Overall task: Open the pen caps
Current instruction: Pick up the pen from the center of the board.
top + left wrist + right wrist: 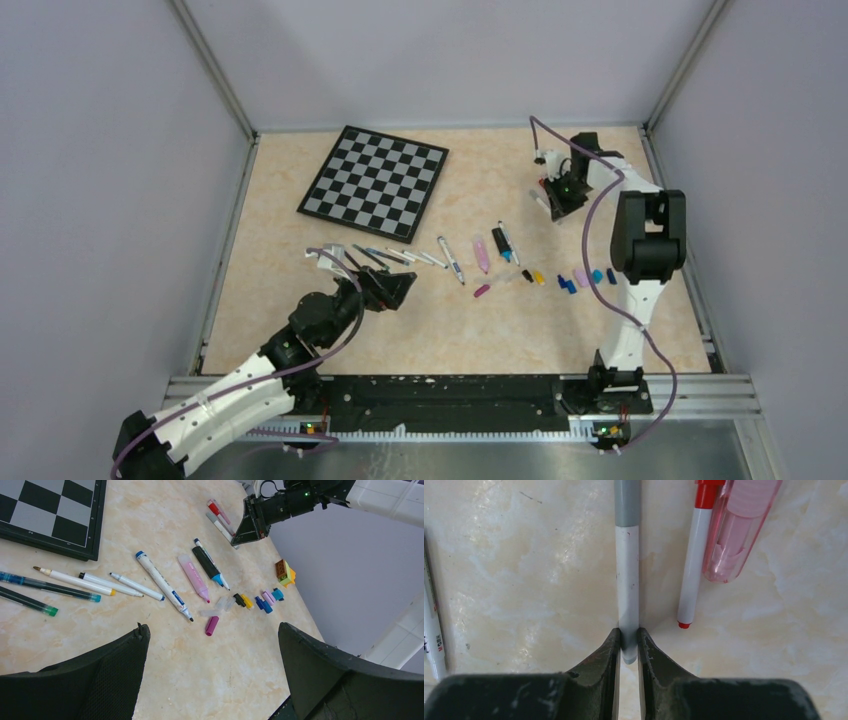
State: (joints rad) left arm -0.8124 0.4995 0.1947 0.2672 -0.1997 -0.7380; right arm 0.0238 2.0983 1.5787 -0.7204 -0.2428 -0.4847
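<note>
My right gripper [628, 640] is shut on the tail end of a white pen [628, 580] that lies on the table at the far right; its grey cap [626, 500] is still on. Beside it lie a red-capped pen [694, 565] and a pink highlighter [736, 530]. My left gripper [212, 630] hangs open and empty above the table, near the left end of a row of pens [400, 257]. Several loose caps [575, 280] lie in a cluster at the right; a purple cap [211, 625] lies apart from them.
A black-and-white chessboard [374, 183] lies at the back left. A yellow-orange block [285, 572] sits near the right wall. Grey walls close in the table on three sides, and the right arm [640, 240] stands to the right of the cap cluster.
</note>
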